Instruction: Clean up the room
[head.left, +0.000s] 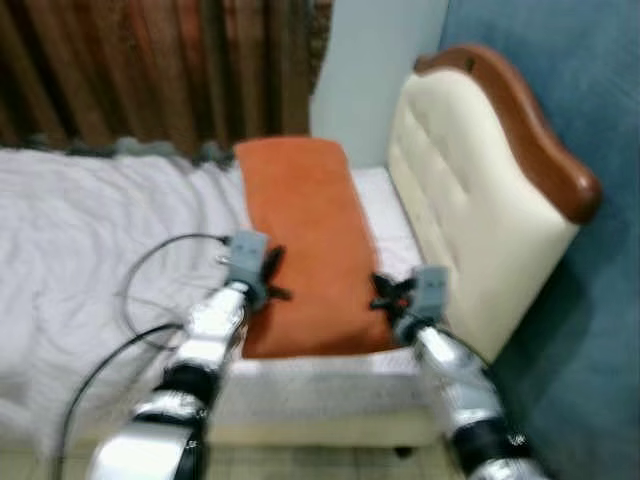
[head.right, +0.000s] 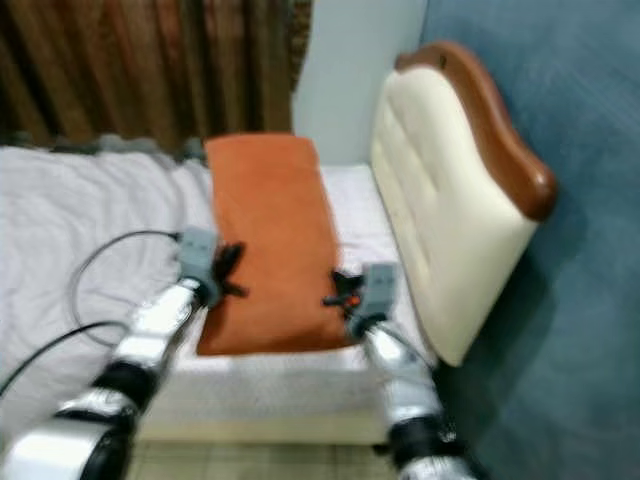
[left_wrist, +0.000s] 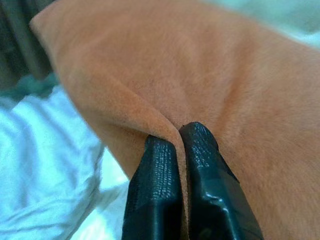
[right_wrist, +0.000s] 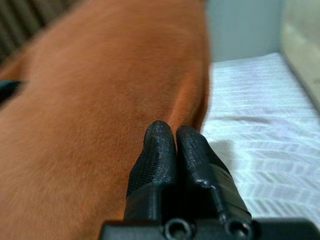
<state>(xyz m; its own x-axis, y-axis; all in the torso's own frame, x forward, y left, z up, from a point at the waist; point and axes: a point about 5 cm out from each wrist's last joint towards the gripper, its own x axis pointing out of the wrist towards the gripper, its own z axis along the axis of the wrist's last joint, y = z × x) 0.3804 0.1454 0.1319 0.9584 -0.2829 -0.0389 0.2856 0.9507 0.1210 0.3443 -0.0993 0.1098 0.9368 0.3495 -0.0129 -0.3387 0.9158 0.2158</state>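
An orange pillow (head.left: 305, 240) is held up over the head end of a bed (head.left: 70, 250) covered in a white sheet, just beside a cream padded headboard (head.left: 470, 190) with a brown wooden rim. A fold at the pillow's left edge is pinched between the pressed-together fingers of the left gripper (left_wrist: 178, 137). At the pillow's right edge the right gripper (right_wrist: 175, 137) is seen with its fingers pressed together; whether cloth is caught between them cannot be told.
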